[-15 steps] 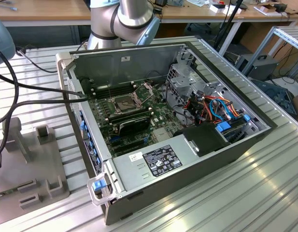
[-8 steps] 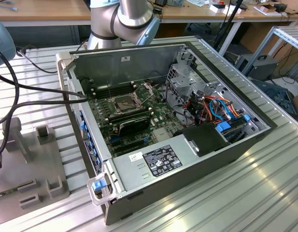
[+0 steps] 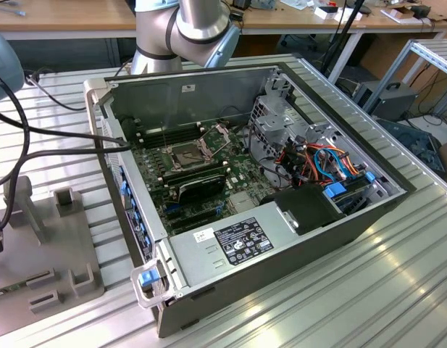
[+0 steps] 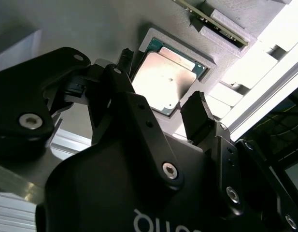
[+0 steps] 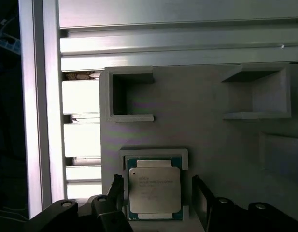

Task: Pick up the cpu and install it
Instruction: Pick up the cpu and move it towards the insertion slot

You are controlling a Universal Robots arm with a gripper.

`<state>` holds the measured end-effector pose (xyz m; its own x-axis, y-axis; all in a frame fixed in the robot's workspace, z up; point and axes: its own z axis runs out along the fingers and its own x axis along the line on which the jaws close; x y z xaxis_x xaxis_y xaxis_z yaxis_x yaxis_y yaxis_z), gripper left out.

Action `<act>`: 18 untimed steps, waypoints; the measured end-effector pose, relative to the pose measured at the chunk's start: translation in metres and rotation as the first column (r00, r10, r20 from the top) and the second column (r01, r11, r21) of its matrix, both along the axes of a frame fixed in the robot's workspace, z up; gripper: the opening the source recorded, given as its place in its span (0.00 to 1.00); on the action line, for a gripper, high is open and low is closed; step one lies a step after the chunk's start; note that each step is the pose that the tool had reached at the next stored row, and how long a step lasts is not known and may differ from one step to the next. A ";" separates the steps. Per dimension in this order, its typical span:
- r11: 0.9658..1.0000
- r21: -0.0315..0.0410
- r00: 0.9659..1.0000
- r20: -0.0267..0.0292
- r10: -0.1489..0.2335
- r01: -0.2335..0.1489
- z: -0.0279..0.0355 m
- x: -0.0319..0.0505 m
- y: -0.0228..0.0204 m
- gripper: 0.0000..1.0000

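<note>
Around the cpu (image 5: 154, 190), claw (image 5: 158, 188) partly open

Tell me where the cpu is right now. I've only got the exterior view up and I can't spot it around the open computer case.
Observer: In both wrist views the cpu lies flat in a shallow square recess of a grey fixture plate, silvery face up.
Operator: Has the gripper got it?
Observer: No. The gripper is open and straddles the chip, one finger on each side.
Operator: Is it centred over the chip?
Observer: Not quite. In the first wrist view one of the fingers sits closer to the chip's edge than the other.
</note>
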<state>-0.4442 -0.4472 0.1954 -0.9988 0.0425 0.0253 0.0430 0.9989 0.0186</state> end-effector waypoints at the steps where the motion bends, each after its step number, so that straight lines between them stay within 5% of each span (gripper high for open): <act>1: 1.000 0.000 1.000 0.000 0.000 0.000 -0.0004 -0.0001 0.0000 0.68; 8: 1.000 -0.002 1.000 0.000 0.006 -0.006 -0.0029 -0.0017 0.0006 0.68; 11: 1.000 -0.009 1.000 0.000 0.018 -0.018 -0.0035 -0.0017 0.0007 0.68; 18: 1.000 -0.009 1.000 0.000 0.018 -0.018 -0.0040 -0.0016 0.0012 0.68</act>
